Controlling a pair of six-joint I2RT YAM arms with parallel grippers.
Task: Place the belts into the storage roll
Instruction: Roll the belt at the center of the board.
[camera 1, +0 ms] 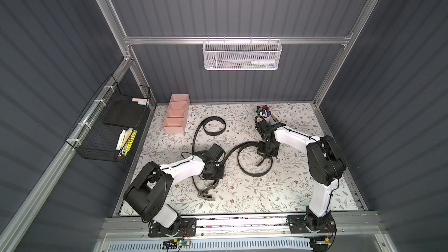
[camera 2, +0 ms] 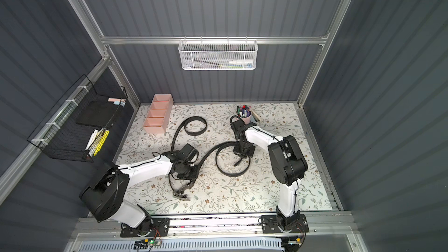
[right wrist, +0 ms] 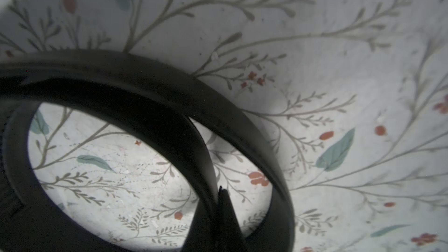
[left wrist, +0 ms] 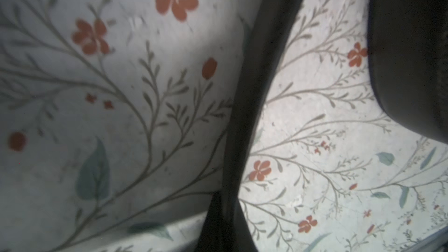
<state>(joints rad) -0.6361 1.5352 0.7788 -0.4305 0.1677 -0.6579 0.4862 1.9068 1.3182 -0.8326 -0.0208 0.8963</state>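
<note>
- Coiling: my right tool (right wrist: 221, 204) pinches the loose belt coil (right wrist: 157, 78); left tool (camera 1: 211, 187) clamps a strap (left wrist: 254, 81).
- Next, I'd wind it tighter; the tray (camera 1: 173, 128) waits beyond the left tool.

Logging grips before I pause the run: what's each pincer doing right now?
Left pincer: closed, holding the right belt near its buckle.
Right pincer: closed, holding the right belt at its coil.

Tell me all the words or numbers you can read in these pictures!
No text can be read anywhere.
Pens in the pink cup: print too small.
White marker in the white mesh basket: label blurred.
Markers in the black wire basket: too small.
</note>
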